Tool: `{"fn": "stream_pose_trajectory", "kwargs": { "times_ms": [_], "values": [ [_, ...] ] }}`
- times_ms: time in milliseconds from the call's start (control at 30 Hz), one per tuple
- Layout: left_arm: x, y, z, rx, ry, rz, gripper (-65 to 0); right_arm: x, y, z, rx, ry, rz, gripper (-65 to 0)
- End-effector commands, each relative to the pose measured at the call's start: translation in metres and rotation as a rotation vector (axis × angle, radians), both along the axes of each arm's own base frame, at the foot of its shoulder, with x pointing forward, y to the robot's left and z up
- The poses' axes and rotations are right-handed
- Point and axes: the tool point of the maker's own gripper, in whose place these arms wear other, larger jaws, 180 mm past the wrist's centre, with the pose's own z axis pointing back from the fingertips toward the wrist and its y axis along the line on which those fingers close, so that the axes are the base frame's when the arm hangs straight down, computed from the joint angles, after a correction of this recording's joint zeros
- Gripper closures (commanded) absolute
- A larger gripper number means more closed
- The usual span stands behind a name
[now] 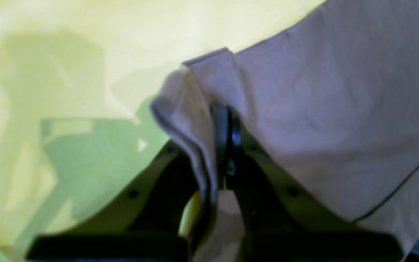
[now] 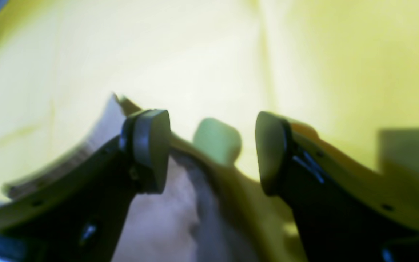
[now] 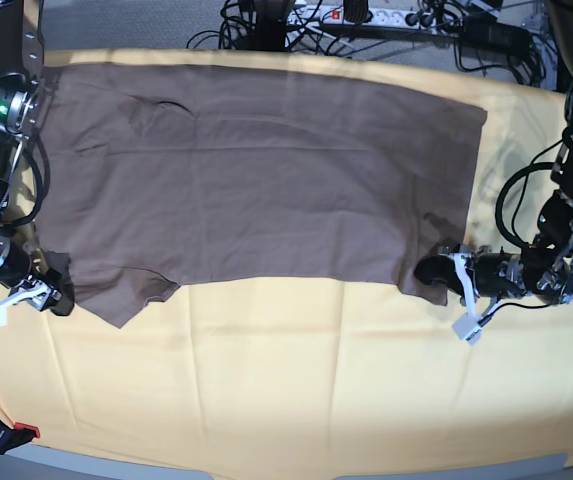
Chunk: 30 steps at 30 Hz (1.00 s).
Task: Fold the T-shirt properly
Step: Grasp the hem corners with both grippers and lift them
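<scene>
The taupe-brown T-shirt (image 3: 256, 170) lies spread flat on the pale-yellow cloth (image 3: 286, 380). My left gripper (image 3: 434, 272), on the right of the base view, is shut on the shirt's near right corner. In the left wrist view the fabric (image 1: 322, 109) bunches around the closed fingertips (image 1: 226, 145). My right gripper (image 3: 58, 292) is at the shirt's near left corner, by the sleeve. In the right wrist view it (image 2: 211, 151) is open, its left finger (image 2: 151, 149) over the shirt edge (image 2: 158, 218) and its right finger (image 2: 271, 153) over the cloth.
Cables and a power strip (image 3: 366, 15) run along the table's far edge. A clamp with a red tip (image 3: 6, 435) sits at the front left corner. The yellow cloth extends well in front of the shirt.
</scene>
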Motion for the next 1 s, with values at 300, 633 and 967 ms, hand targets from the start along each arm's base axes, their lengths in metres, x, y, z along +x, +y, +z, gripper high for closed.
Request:
{"fn": "stream_pose_trajectory", "kwargs": {
  "times_ms": [300, 633, 967],
  "values": [
    [0.015, 0.002, 0.022, -0.027, -0.060, 0.010, 0.0, 0.010, 0.019, 0.006, -0.014, -0.021, 0.052, -39.0],
    [0.016, 0.001, 0.023, -0.033, -0.066, 0.013, 0.0, -0.002, 0.046, -0.007, 0.006, 0.070, 0.166, -38.7],
    [0.023, 0.005, 0.026, -0.015, -0.110, 0.023, 0.0, 0.020, 0.043, 0.005, -0.120, -0.037, 0.163, 0.0]
  ]
}}
